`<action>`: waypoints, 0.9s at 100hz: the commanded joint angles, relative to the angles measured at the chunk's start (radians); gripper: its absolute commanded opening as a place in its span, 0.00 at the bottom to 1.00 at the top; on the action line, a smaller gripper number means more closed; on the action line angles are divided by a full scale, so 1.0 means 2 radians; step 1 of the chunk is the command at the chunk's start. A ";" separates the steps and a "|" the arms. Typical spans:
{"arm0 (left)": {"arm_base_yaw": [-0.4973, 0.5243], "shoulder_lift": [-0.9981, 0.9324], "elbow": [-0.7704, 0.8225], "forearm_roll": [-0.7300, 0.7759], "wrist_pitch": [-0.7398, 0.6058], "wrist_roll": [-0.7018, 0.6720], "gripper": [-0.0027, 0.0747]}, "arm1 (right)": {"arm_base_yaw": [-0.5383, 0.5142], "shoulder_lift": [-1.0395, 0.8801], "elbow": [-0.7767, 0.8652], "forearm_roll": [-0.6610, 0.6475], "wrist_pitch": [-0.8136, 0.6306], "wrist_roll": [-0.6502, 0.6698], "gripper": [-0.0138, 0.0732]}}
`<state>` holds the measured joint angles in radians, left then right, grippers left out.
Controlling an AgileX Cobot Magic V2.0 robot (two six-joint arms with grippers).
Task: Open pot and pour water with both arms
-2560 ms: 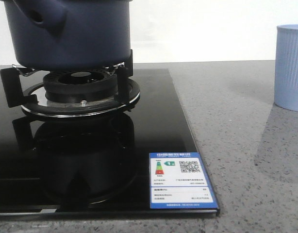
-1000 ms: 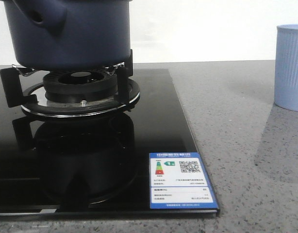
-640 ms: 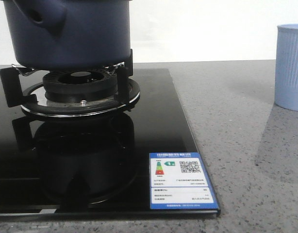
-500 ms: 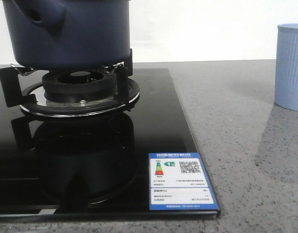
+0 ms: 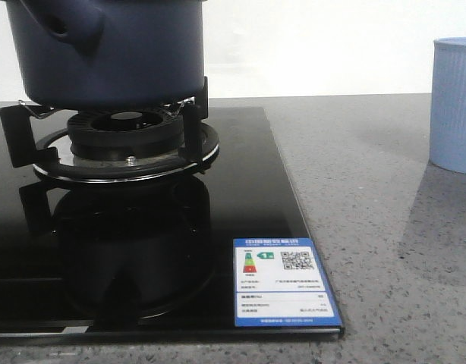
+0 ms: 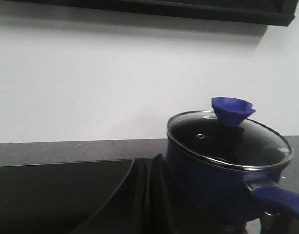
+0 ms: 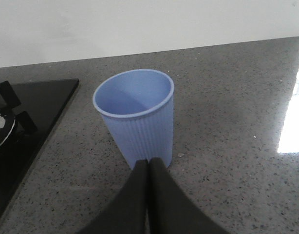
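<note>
Front view shows us the pot [image 5: 111, 53] at the upper left of the frame, a round matte navy vessel with a stubby hollow stub, seated on the black pronged burner grate [image 5: 119, 140] of a glossy black glass stove [image 5: 240, 189]. A blue energy label [image 5: 283, 282] sits at the stove's lower right corner, and the speckled grey stone desk [image 5: 369, 227] spreads to the right, carrying a pale-blue ribbed cup [image 5: 453, 106] at the right edge, well apart from the pot. From our left wrist, the glass lid [image 6: 227, 141] with its steel rim and blue flared knob [image 6: 231, 109] is on the pot, and our left gripper [image 6: 148, 195] has its dark fingers pressed together, holding nothing. Our right gripper [image 7: 148, 195] is likewise closed and bare, in front of the cup's base.
</note>
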<state>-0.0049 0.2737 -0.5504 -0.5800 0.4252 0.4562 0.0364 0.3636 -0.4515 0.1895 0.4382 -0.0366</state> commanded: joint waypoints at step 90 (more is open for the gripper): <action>-0.273 0.316 -0.080 -0.006 -0.289 0.027 0.64 | 0.028 0.032 -0.047 0.004 -0.025 -0.027 0.74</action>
<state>-0.5416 0.8268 -0.6454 -0.6025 -0.0269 0.5068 0.0925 0.4151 -0.5104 0.1926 0.4571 -0.0827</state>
